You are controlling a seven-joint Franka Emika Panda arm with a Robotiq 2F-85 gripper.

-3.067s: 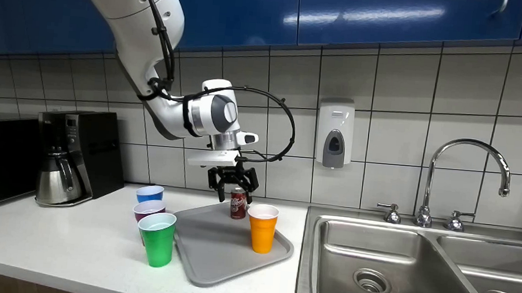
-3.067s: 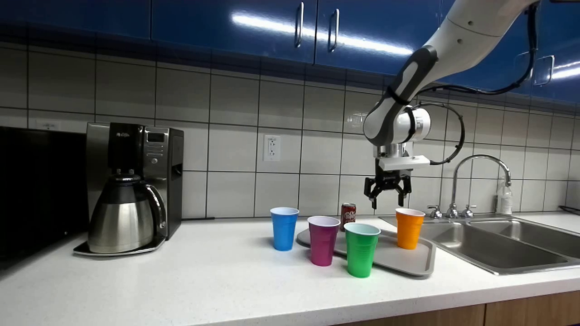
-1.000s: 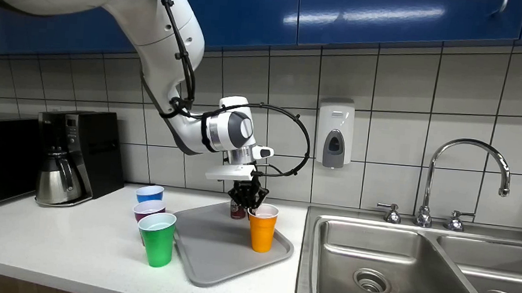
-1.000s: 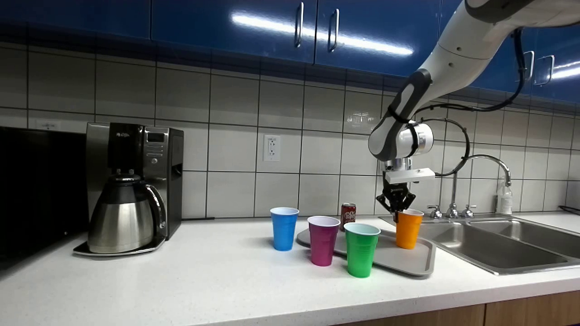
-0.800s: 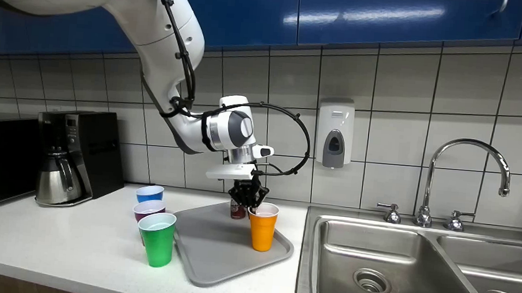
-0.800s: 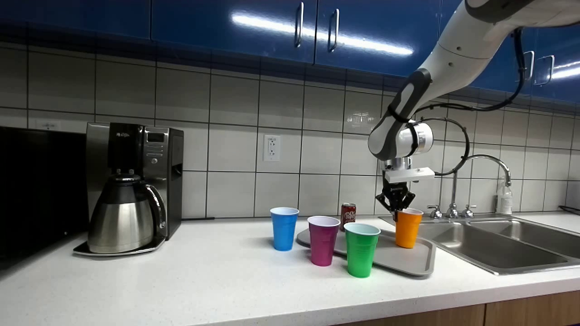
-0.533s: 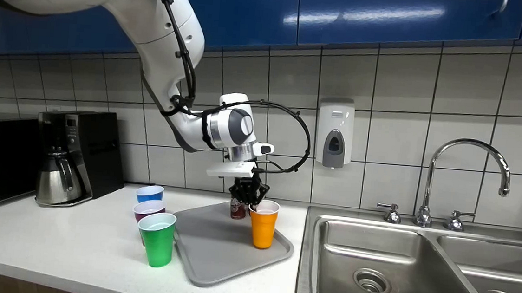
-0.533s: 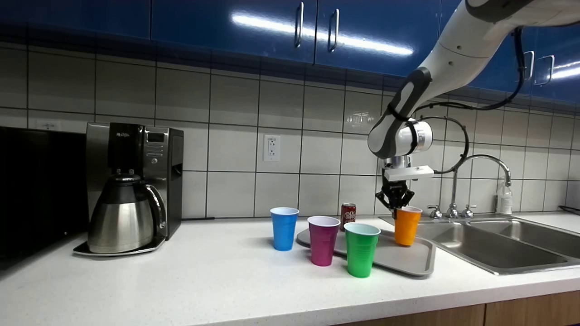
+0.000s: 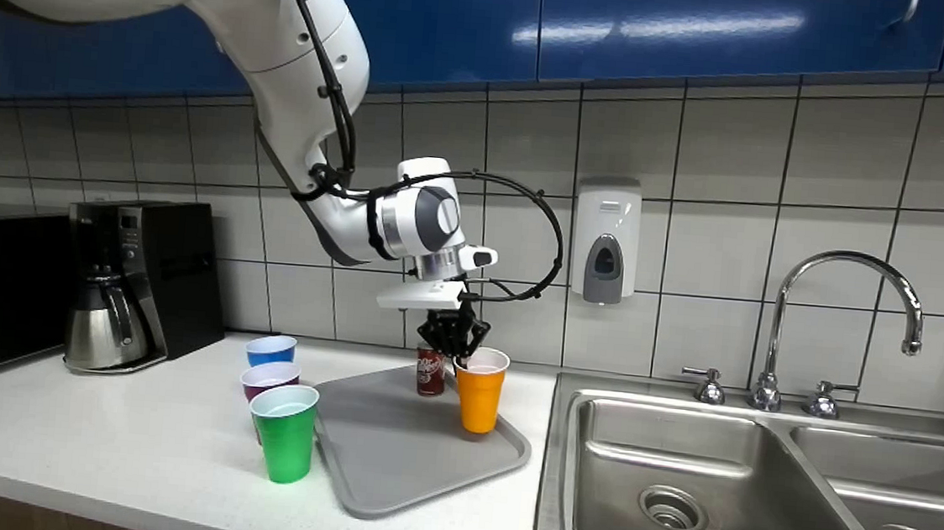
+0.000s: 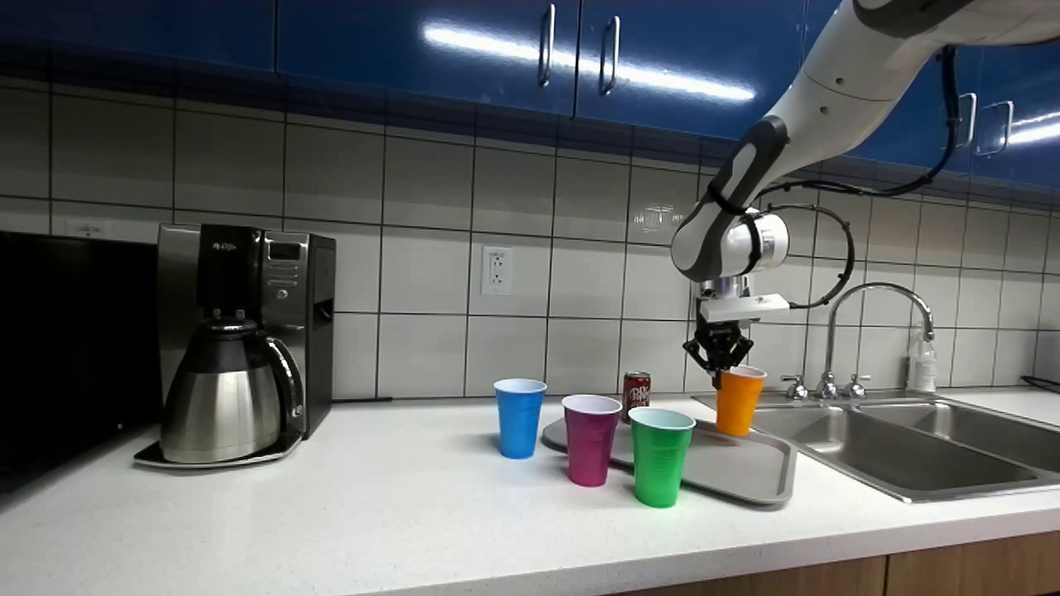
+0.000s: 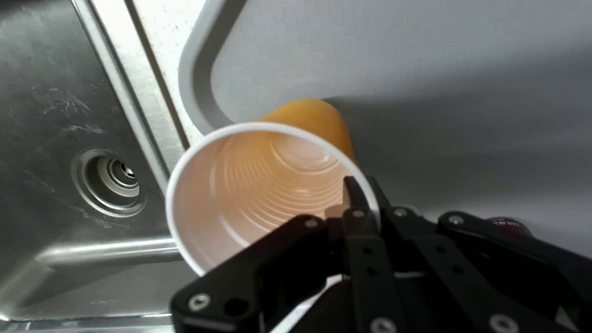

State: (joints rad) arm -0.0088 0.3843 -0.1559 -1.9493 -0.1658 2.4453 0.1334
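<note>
Claw (image 11: 364,187) and orange cup (image 10: 739,404) have just risen together: in both exterior views the cup's base sits higher than a moment ago, and it now appears clear of the gray tray (image 9: 390,452). That suggests you have the cup's whole weight hanging from your claw. Your wrist view shows it pinching the white rim, one fingertip inside the wall and one outside. You have the cup over the right part of the tray, mouth up, leaning slightly in an exterior view. As far as you can tell, nothing around it has shifted: the soda can (image 10: 637,392) stands on the far part of the tray, and the blue cup (image 10: 519,422), purple cup (image 10: 590,443) and green cup (image 10: 659,463) run from far to near on the tabletop (image 10: 373,505), left of the tray. The sink (image 9: 558,474) lies to the right. As for writing, the can's pale letters on dark red look like Dr Pepper, partly blurred. At the left, the coffee maker (image 10: 233,277) carries script you can read as Mr. Coffee. The small mark on the soap dispenser (image 9: 606,242) is too fine to make out.
</note>
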